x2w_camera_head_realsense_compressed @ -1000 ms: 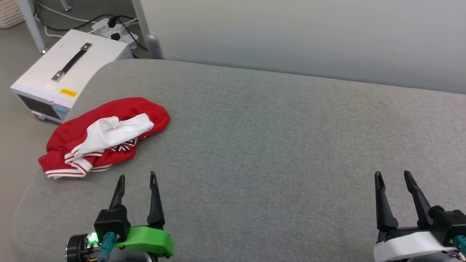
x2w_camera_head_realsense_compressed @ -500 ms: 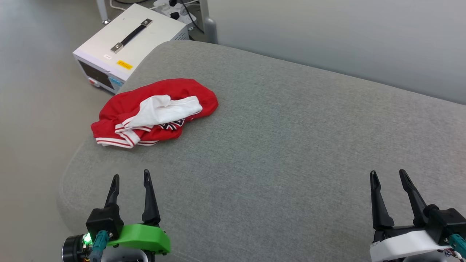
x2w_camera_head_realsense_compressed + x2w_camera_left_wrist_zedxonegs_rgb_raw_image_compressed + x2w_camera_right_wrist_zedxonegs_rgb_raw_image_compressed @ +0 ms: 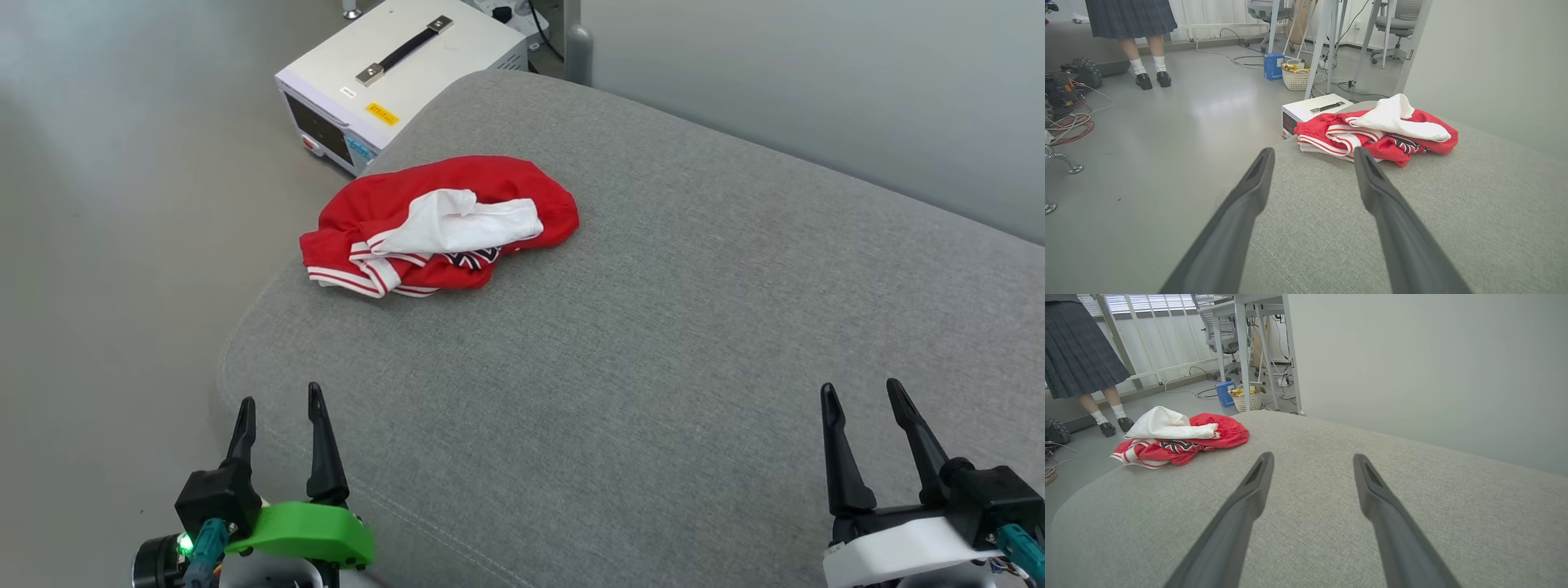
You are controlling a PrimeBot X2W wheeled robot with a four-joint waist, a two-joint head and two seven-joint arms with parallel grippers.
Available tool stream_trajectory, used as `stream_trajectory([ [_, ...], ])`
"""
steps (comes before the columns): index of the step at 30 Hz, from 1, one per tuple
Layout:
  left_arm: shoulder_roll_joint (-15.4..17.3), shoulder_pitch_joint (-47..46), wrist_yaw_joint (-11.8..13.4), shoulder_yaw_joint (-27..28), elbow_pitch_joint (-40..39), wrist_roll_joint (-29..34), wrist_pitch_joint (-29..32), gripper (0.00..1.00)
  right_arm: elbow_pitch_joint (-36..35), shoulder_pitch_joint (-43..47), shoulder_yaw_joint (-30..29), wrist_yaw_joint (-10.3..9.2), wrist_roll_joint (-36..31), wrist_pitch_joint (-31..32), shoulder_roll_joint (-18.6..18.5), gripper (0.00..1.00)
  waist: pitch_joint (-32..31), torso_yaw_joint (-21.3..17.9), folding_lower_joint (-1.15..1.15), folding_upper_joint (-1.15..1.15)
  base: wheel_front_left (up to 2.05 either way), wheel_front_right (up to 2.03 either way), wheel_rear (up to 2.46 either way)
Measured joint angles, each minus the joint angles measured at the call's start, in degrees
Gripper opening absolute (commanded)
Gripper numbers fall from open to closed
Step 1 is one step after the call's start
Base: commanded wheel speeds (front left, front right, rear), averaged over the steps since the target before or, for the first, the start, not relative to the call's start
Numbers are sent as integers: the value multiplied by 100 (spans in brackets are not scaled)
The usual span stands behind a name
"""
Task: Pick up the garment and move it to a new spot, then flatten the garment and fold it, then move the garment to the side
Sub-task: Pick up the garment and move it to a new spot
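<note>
Grey cushion (image 3: 653,343), crumpled red garment (image 3: 441,224) (white sleeve up)

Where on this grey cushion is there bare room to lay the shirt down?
The cushion is bare between the garment, the wall, the left gripper and the right gripper, both open. Widest patch: middle and right. Crowded at the far left corner, where the garment lies near the white box.

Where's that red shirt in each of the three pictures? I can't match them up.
Head view: the garment lies upper left of centre.
Left wrist view: right of centre, beyond the left pincer.
Right wrist view: left, mid-height.
Shared landmark: the grey cushion's rounded corner beneath it.
</note>
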Motion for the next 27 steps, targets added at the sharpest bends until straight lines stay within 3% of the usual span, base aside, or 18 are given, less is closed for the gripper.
stream_trajectory([
  [11, 1, -30, -79, 88, 113, 65, 0, 100, 3, -8, 120, 0, -48, 0, 1, 100, 13, 10, 0, 0, 0, 0, 0],
  [20, 126, -1312, -883, 736, 416, 324, 0, 100, -80, -246, 138, 0, -264, 0, 4, 100, 280, -266, 0, 0, 0, 0, 0],
  [27, 858, -2853, -1346, 1089, 1085, 442, 0, 100, -276, -526, 126, 0, -566, 0, 7, 100, 702, -550, 1, 0, 0, 0, 0],
])
